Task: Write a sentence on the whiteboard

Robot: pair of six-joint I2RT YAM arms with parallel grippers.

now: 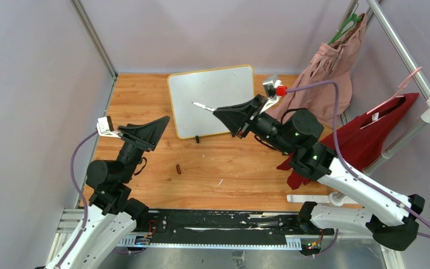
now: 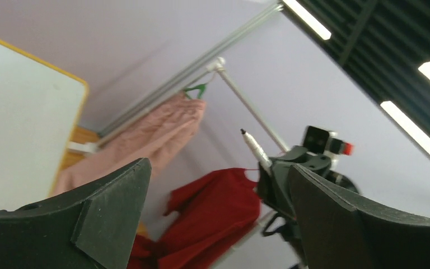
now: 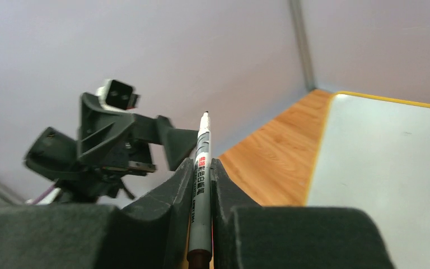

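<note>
Two arms work over one wooden table [image 1: 145,95], and there is one whiteboard [image 1: 213,101] on it. It lies at the far middle, yellow-orange frame all round, with one small black foot [image 1: 197,139] showing at its near edge. Its face looks plain white in all three views.

There is one marker [image 1: 204,106], and the right gripper [image 1: 219,114] pinches it between pressed-together fingers. The tip points left and sits over the board's left part in the top view (whether it touches the surface I cannot tell).

The left gripper [image 1: 163,121] is spread wide and holds nothing. It sits just left of the board's near-left corner, raised and aimed toward the right arm.

One small dark stubby piece [image 1: 178,168] lies alone on the wood, nearer than the board and between the two arms.

Two garments hang on the rail at the right: one pink [image 1: 336,67] at the far side and one red [image 1: 369,134] nearer.
</note>
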